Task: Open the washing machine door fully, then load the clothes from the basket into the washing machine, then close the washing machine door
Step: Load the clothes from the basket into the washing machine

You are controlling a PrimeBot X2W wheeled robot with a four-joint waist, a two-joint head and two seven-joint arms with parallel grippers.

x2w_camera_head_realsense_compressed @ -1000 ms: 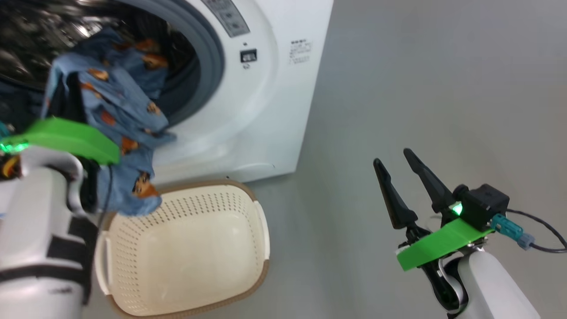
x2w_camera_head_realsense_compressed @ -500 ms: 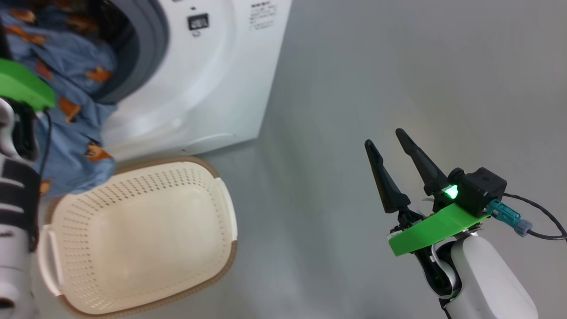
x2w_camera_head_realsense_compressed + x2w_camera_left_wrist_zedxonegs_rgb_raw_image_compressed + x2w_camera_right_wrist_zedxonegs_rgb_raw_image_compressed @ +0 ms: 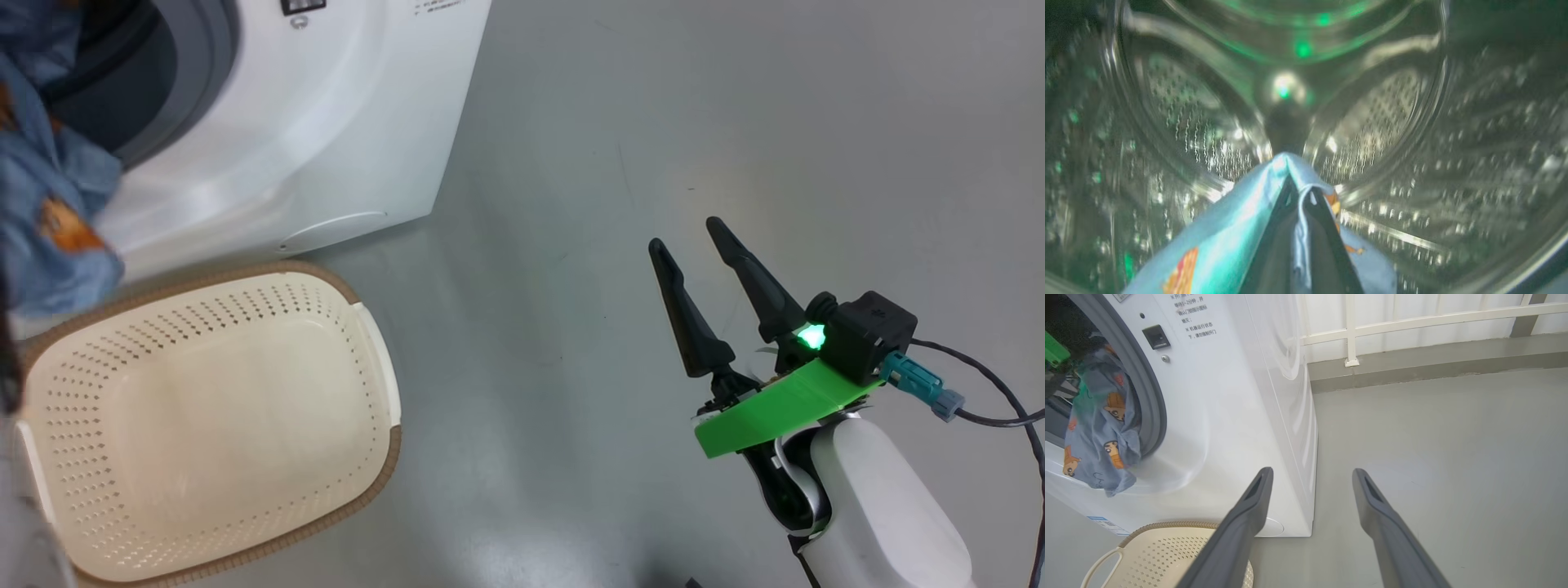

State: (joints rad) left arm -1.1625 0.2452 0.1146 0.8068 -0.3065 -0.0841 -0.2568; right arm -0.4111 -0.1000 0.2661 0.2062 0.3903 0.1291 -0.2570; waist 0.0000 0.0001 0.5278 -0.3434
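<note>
Pinching the clothes (image 3: 1224, 249), your left pincer (image 3: 1293, 191) is pressed together on a fold draped over its tips, with the steel drum (image 3: 1392, 122) ahead and all around it. Fabric: light blue, orange-brown cartoon figures, crumpled. Behind the pincer a bunch hangs out over the grey seal (image 3: 1155, 412) down the washing machine (image 3: 326, 122) front. Your right pincer (image 3: 686, 234) stands spread wide over the floor (image 3: 571, 122), gripping nothing, with the basket (image 3: 204, 327) well off to its left.
</note>
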